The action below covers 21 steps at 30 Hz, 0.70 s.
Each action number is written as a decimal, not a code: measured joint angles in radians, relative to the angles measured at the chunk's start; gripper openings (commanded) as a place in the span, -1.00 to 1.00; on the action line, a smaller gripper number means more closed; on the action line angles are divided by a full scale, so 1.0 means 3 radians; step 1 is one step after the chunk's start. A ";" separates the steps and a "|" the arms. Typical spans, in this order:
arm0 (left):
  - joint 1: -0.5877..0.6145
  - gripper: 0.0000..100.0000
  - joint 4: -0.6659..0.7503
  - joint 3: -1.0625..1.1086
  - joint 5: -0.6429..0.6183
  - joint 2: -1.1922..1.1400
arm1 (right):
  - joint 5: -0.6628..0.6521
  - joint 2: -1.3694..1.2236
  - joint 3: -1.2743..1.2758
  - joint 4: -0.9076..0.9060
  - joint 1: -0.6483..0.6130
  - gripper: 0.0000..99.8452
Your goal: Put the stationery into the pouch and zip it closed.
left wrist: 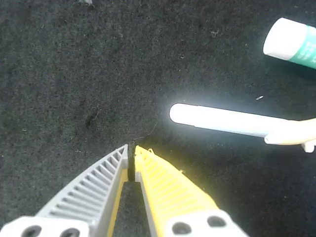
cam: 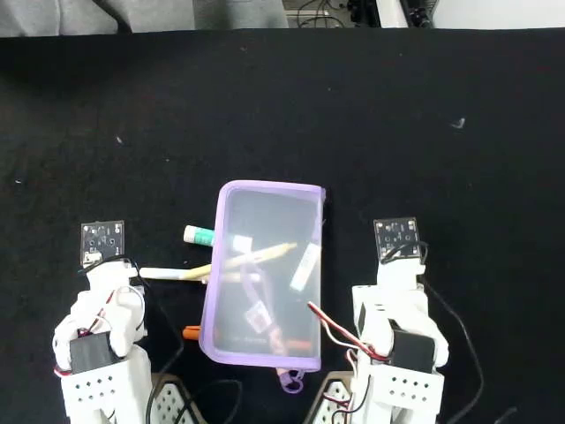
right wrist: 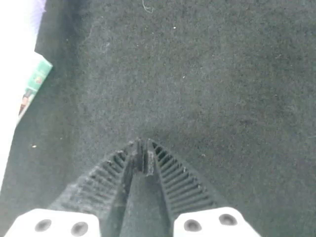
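- My left gripper (left wrist: 131, 150) and right gripper (right wrist: 141, 147) are both closed and empty, one on each side of the pouch (cam: 262, 274).
- The white pen (left wrist: 222, 120) and glue stick (left wrist: 291, 42) lie at the pouch's left edge.
- Risk: closed fingers nudge the round pen and it rolls away.
- Risk: the zipper jams on protruding items.

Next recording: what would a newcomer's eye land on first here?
The purple-edged clear pouch lies in the middle of the black cloth, a yellow pencil showing through its face. On one side lie a white pen and a glue stick, near the shut left pincer; the right pincer, also shut, sits over bare cloth on the other side.
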State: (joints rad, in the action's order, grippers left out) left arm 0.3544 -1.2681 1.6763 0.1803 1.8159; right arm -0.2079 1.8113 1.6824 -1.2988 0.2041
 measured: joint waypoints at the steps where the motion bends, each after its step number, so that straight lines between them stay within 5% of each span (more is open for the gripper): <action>1: 0.0000 -0.94 0.0000 0.0000 0.0000 0.0000 | 0.0000 0.0000 0.0000 0.0000 0.0000 -0.95; 21: 0.0000 -0.94 0.0000 0.0000 0.0000 0.0000 | -0.0072 0.0000 0.0000 0.0399 0.0000 -0.95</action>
State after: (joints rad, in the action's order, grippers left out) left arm 0.3544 -1.2681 1.6763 0.1803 1.8159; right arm -0.2294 1.8113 1.6824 -1.1792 0.2041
